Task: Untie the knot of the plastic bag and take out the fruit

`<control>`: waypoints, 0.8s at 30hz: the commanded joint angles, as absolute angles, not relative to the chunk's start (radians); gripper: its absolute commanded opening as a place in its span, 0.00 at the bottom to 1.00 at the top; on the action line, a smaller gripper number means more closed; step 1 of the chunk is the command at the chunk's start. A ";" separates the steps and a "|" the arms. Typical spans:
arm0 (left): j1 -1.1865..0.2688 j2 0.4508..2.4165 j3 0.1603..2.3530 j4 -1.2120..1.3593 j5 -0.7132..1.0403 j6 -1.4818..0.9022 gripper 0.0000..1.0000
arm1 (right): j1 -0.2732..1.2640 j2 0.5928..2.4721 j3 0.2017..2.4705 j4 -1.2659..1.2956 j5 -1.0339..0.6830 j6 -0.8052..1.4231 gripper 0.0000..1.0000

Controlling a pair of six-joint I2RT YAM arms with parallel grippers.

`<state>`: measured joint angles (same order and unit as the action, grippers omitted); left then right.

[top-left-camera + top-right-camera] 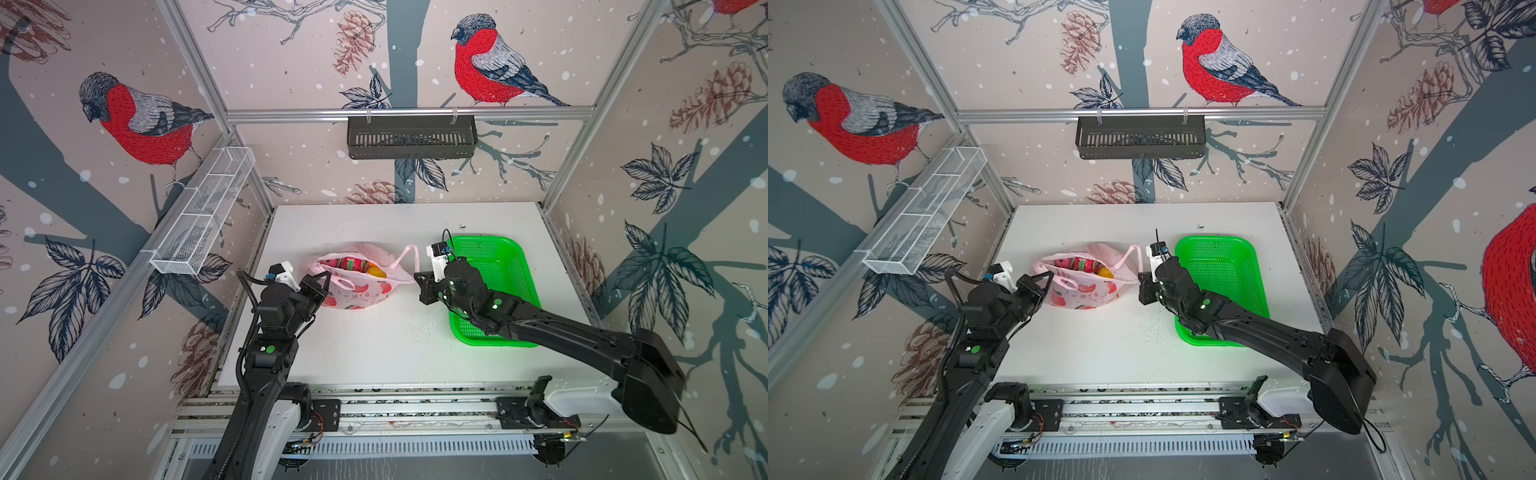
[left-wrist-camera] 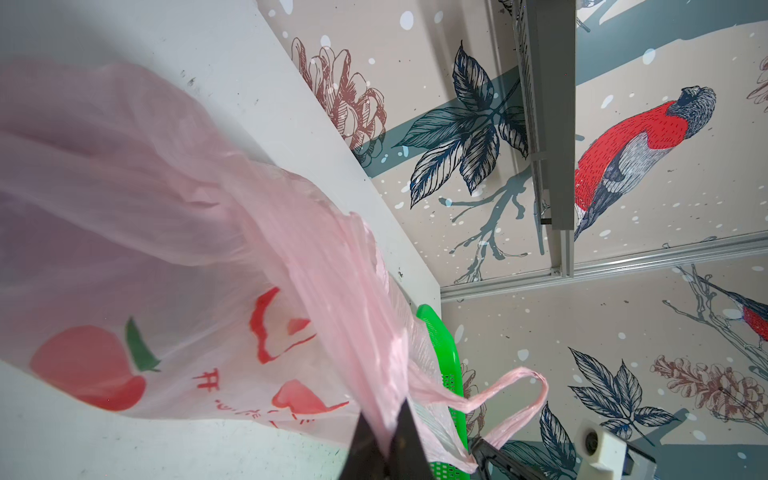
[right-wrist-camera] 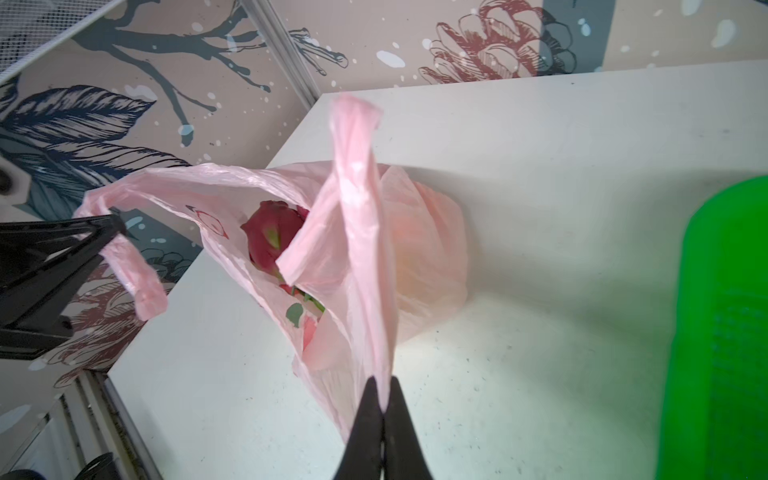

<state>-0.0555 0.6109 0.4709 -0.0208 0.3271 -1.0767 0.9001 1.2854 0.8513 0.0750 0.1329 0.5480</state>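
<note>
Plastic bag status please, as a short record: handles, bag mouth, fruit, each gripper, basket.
handles: apart, not tied together
plastic bag: on the table, mouth held open between the grippers
fruit: inside the bag; a magenta dragon fruit and an orange-yellow piece show
left gripper: shut on the bag's plastic at one handle
right gripper: shut on the other handle
green basket: right of the bag, no fruit in the part that shows
</note>
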 commanded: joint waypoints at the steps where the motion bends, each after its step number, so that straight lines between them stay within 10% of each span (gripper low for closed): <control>1: -0.053 0.571 0.453 -0.044 0.315 -1.108 0.02 | 0.896 1.257 0.833 0.063 0.202 0.575 0.06; 12: -0.053 0.499 0.461 -0.043 0.338 -1.115 0.04 | 0.959 1.265 0.945 -0.016 0.195 0.538 0.40; 24: -0.051 0.572 0.534 -0.068 0.359 -0.969 0.04 | 1.129 1.190 1.135 -0.136 0.430 0.439 0.49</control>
<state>-0.0555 0.5694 0.5205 -0.0711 0.3481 -1.0210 1.1072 1.1908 1.0981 -0.1127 0.3382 0.4927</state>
